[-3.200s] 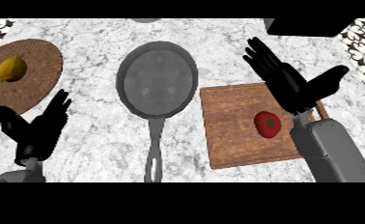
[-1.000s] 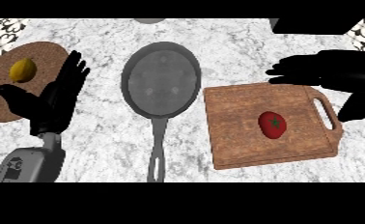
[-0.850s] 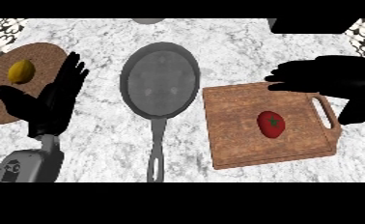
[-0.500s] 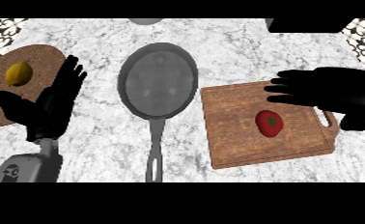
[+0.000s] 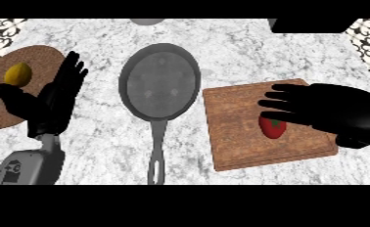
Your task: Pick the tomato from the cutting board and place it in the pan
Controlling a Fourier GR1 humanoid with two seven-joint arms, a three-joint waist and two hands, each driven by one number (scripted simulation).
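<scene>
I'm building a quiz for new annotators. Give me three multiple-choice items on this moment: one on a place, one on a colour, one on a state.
1. Relative to the pan, where is the tomato?
A) inside it
B) to its right, on the cutting board
C) on its handle

2. What colour is the fruit on the round brown plate at the left?
A) green
B) yellow
C) purple

3. How is the right hand?
A) curled round the pan's handle
B) flat on the bare counter
C) fingers straight, above the tomato

Key: 1 B, the tomato lies on the board, beside the pan. 2 B, the fruit shows yellow. 3 C, its straight fingers reach over the tomato's upper part.
</scene>
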